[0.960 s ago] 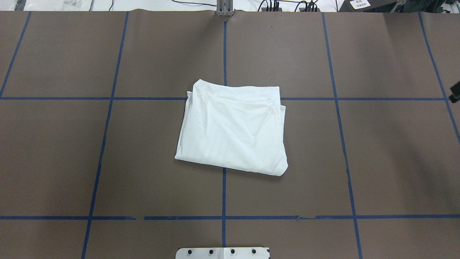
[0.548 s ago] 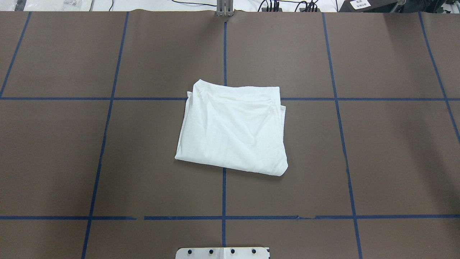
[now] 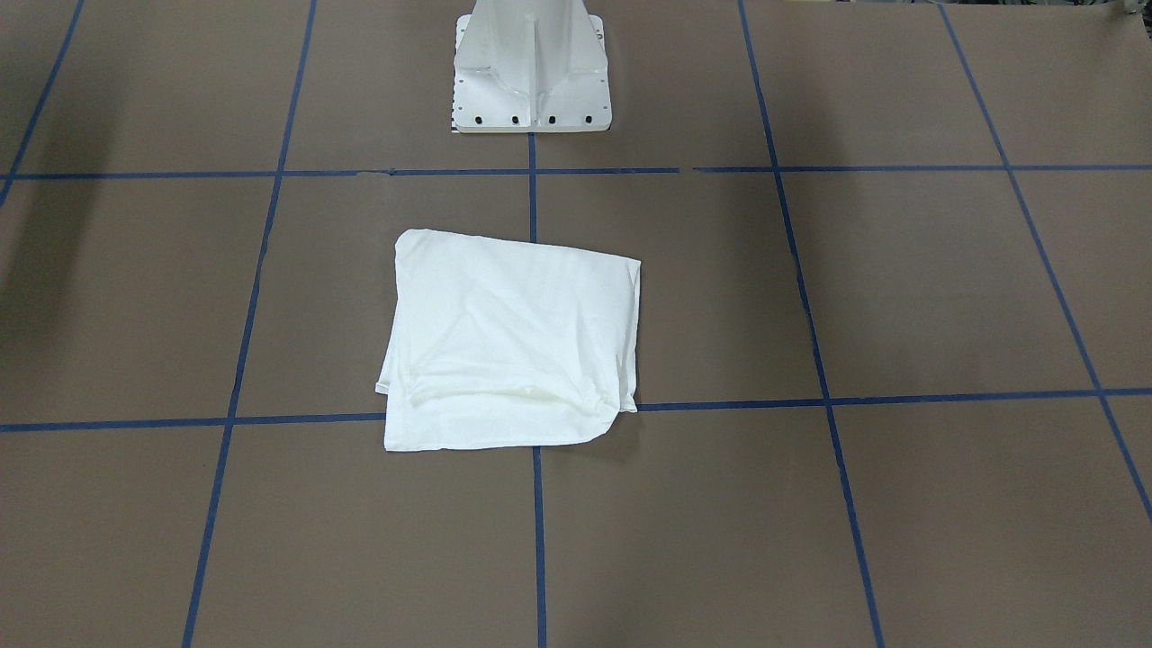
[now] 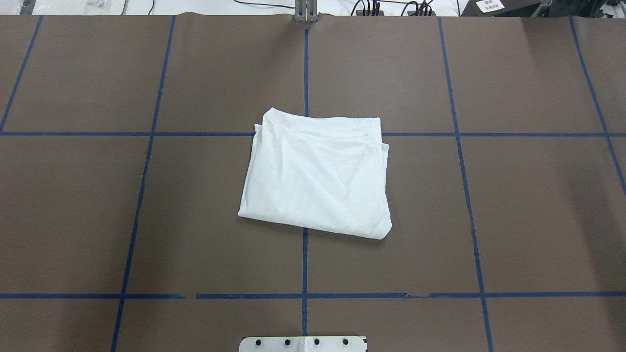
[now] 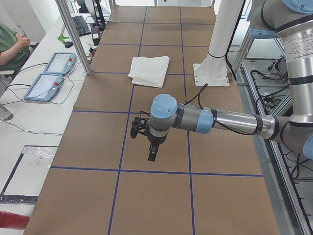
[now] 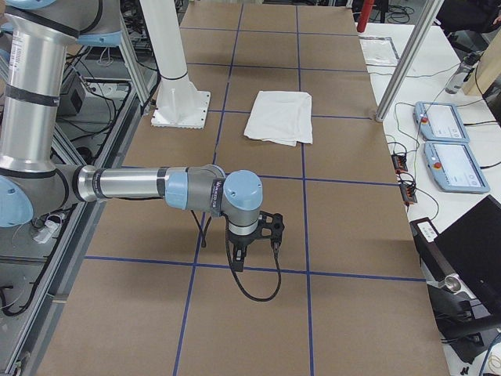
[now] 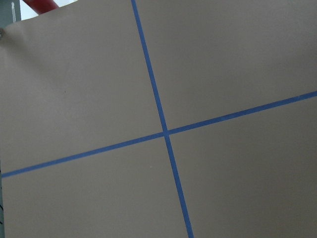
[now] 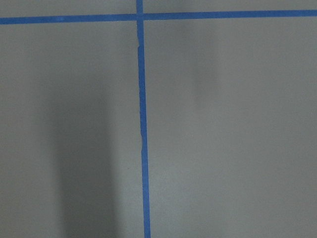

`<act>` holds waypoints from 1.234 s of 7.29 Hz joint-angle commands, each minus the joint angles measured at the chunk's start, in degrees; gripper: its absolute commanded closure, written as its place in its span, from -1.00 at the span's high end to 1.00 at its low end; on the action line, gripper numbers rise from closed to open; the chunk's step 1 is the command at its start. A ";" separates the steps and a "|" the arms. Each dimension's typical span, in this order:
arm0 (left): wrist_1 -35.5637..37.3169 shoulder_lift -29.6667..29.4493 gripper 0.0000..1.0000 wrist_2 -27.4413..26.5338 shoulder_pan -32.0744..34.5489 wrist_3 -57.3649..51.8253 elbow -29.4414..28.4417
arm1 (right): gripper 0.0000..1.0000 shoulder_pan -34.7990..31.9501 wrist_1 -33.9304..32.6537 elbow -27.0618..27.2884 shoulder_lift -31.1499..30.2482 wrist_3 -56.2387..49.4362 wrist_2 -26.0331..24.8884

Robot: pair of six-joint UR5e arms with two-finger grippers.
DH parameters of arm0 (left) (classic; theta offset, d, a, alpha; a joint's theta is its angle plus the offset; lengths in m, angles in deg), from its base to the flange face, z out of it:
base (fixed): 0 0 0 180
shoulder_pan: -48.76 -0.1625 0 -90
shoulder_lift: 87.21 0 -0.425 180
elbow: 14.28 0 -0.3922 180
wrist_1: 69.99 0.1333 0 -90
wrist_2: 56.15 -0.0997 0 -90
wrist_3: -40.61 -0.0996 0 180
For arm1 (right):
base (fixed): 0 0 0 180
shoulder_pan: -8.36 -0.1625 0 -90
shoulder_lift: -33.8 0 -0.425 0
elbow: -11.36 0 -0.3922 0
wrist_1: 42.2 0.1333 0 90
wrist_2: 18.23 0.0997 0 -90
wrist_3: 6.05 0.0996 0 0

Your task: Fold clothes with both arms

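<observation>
The left end effector [image 5: 152,154] hangs fingers-down at its own end of the tabletop [image 5: 98,142]. Right under it the wrist view shows only bare surface and a crossing of blue tape [image 7: 165,132]. The right end effector [image 6: 235,260] hangs the same way at the opposite end, again over bare surface and tape. Both appear only in the side views, and their fingers are apart. No cloth hangs from either.

The shirt [image 4: 315,178] lies well away from both, roughly midway between them and in front of the pedestal [image 3: 531,63]. It is folded into a compact rectangle, a little skewed to the tape grid. Its layers are stepped unevenly along the edge farthest from the pedestal.

The folding looks essentially done, so the step in hand is probably parking. Done well, that means holding both end effectors high and wide, with no path over the cloth. If a tidy-up is wanted, both should pinch the stepped edge's two corners together and move in step, so the stack does not shear.
</observation>
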 commanded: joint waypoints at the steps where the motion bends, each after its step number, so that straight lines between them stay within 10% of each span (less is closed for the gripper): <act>1: 0.28 1.10 1.00 2.02 -0.01 0.15 -0.72 | 1.00 -0.08 0.08 -0.05 0.04 0.19 -0.08; 9: -0.77 0.75 1.00 1.32 -0.28 0.24 -2.31 | 1.00 -0.08 0.08 -0.13 0.04 0.11 -0.08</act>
